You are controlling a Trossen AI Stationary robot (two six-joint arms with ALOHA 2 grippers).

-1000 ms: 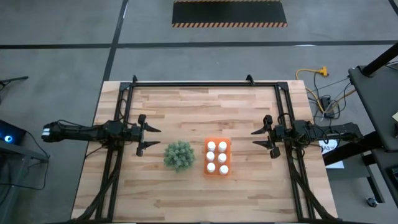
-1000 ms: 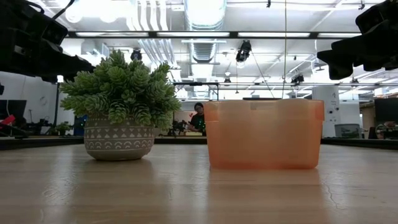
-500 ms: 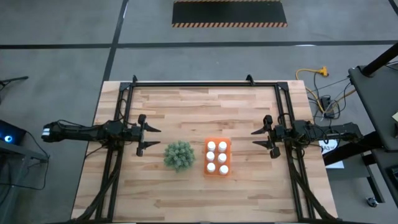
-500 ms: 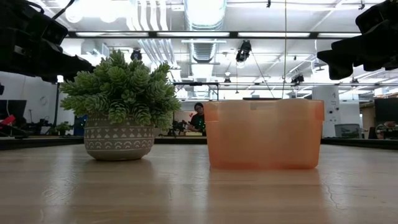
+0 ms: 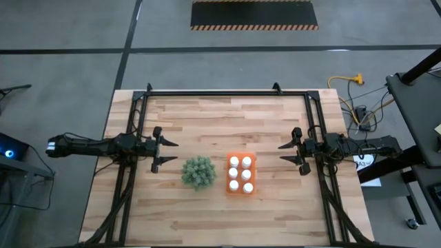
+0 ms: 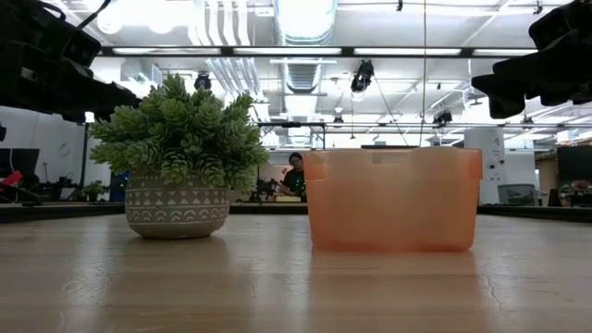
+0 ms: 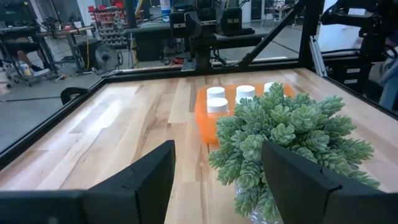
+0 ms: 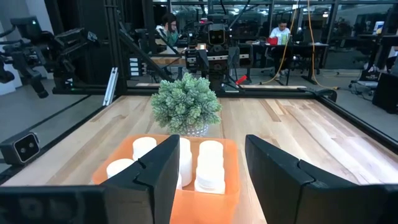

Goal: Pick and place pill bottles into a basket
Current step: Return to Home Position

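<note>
One wooden table (image 5: 207, 117), and it fills the middle of the high view. Two dark arms are over it. The left arm (image 5: 96, 145) reaches in over the left edge and the right arm (image 5: 351, 145) over the right edge, level with each other and well apart.

Left hand (image 5: 171, 153): fingers spread wide, nothing between them, hanging above the table short of the plant. Right hand (image 5: 282, 153): the same picture mirrored, fingers spread, holding nothing, off to the right-edge side of the basket with bare wood between. In the low view both hands sit high, well above the rims of pot and basket.

Now the middle of the table. One bushy green plant (image 5: 198, 171) stands in a patterned pot (image 6: 177, 207). Just beside it, toward the right edge, is one orange basket (image 5: 241, 155), its long sides running parallel to the table's left and right edges.

And inside the basket, the pill bottles (image 5: 234, 173). Count the white caps: six, upright, in two rows of three, filling it side to side. All six are in; not one stands on the bare wood.
</note>
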